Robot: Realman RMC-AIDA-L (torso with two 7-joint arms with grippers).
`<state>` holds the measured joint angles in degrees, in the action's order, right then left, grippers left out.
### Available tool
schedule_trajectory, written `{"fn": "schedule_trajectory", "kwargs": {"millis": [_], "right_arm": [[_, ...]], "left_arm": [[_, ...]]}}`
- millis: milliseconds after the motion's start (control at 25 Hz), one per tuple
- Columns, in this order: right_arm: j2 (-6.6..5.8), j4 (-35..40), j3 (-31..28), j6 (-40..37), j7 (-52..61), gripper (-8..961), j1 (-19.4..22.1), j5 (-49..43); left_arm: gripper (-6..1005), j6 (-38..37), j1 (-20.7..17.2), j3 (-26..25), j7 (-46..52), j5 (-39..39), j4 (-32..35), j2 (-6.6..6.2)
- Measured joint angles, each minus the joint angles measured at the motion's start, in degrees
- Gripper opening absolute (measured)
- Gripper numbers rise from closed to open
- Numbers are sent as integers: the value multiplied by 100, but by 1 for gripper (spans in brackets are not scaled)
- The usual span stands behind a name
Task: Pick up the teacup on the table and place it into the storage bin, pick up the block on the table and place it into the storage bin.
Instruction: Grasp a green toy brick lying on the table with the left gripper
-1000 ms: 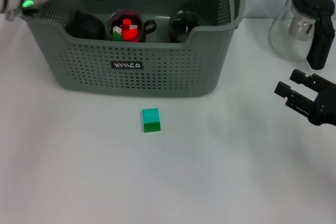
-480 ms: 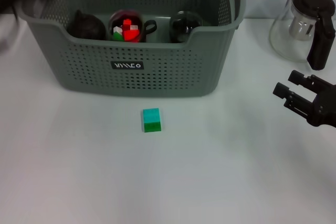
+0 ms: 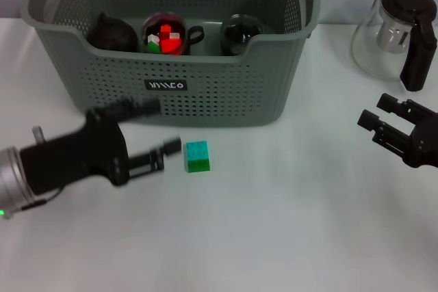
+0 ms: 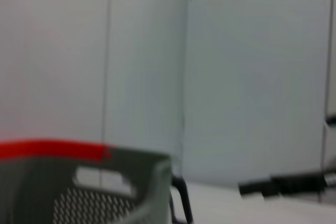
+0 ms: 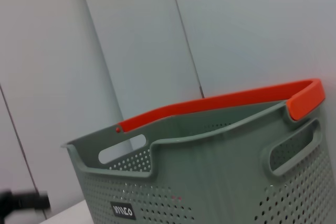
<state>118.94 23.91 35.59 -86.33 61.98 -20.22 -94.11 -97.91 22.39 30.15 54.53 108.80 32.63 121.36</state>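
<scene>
A small block, cyan on top and green at the bottom, lies on the white table just in front of the storage bin. My left gripper hovers over the table just left of the block, open, with nothing between its fingers. Inside the bin stand three dark teacups; the middle cup holds red, white and green blocks. The bin's orange handle and grey-green wall fill the right wrist view, and a corner of the bin shows in the left wrist view. My right gripper waits open at the right.
A glass teapot with a black lid and handle stands at the back right, behind the right gripper. The bin's front wall rises directly behind the block. White table stretches in front of the block.
The left arm has left the bin's back left corner and come forward over the table, its open gripper now just left of the block. Block and right arm have not moved.
</scene>
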Motion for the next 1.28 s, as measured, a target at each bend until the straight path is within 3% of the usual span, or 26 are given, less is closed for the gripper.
{"fn": "schedule_trajectory", "kwargs": {"millis": [320, 680, 1080, 1280], "right_arm": [[0, 35, 41, -19, 164, 641, -43, -14], [-20, 26, 10, -25, 174, 642, -42, -20], [-6, 29, 0, -9, 174, 642, -51, -19], [-13, 32, 0, -18, 185, 642, -54, -16]], "left_arm": [[735, 996, 515, 49, 183, 1298, -83, 20], [734, 2298, 839, 750, 241, 1396, -200, 255], [734, 3020, 1080, 937, 609, 1377, -280, 272], [734, 3495, 1218, 1199, 1291, 1417, -312, 269]]}}
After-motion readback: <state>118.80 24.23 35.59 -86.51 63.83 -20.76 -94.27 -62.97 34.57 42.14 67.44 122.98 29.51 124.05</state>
